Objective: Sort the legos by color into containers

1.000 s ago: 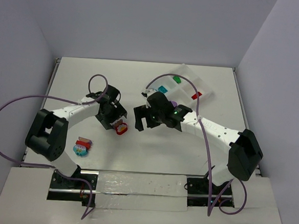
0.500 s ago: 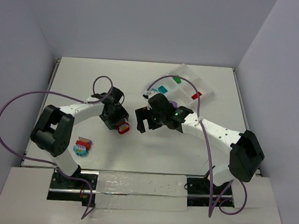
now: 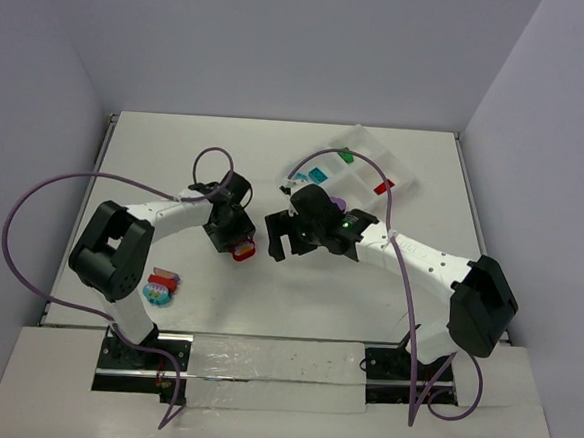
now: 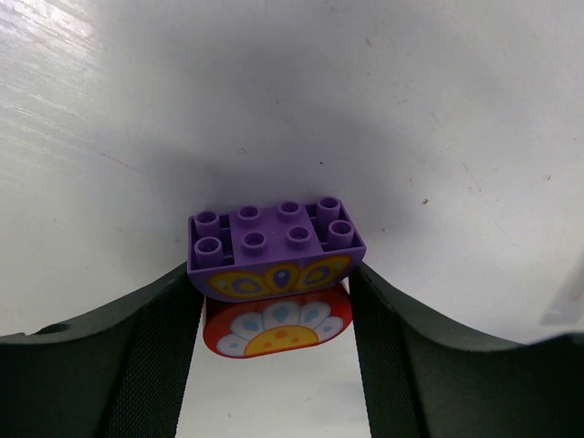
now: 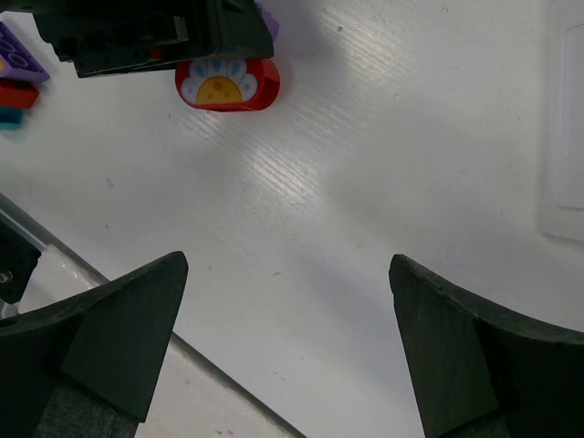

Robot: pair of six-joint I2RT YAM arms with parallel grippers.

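We saw green lego (image 3: 346, 155), teal lego (image 3: 318, 175), red lego (image 3: 383, 187) in separate tray (image 3: 375, 157) compartments, purple lego (image 3: 340, 201) nearby half-hidden; right gripper (image 5: 287, 274) gaped empty; left gripper (image 4: 274, 292) pinched the purple-red clump (image 4: 276, 239)

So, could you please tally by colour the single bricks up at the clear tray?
Green brick: 1
Teal bricks: 2
Red brick: 1
Purple brick: 1 (partly hidden)
Total: 5
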